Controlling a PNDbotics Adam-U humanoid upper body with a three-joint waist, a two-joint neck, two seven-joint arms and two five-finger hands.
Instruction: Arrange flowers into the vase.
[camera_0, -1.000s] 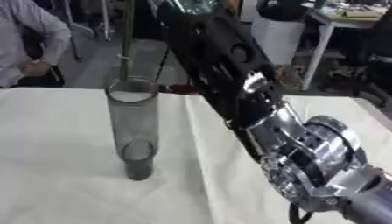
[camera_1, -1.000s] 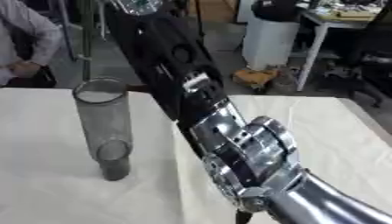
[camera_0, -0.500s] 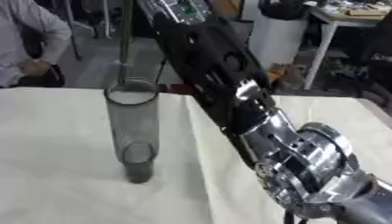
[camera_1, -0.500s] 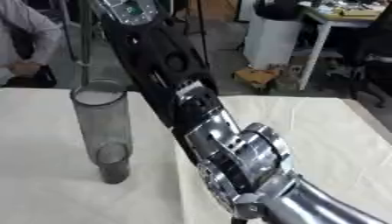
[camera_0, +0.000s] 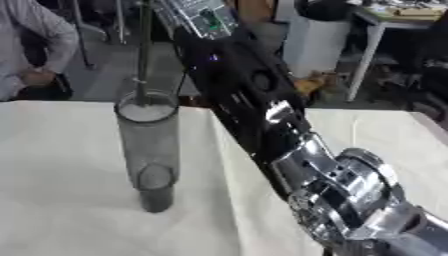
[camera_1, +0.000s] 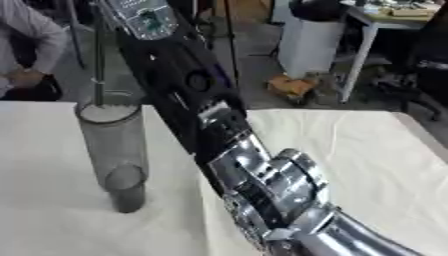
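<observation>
My right arm (camera_0: 262, 115) lowers a stem (camera_0: 143, 50) into the vase (camera_0: 149, 145); my hand is out of view, so its grip I cannot tell; next, straight down.

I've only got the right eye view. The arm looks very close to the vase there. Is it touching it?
Observer: No. In the left eye view a strip of white cloth shows between the vase and the right arm, all the way down.
Operator: Is the stem really in the vase?
Observer: Yes. The left eye view shows the stem dropping upright into the mouth, inside the rim.
Operator: What's to the left of the vase? My view shows a stretch of cloth there.
Observer: The left eye view shows a wider stretch of bare cloth. Neither hand shows in either view.
</observation>
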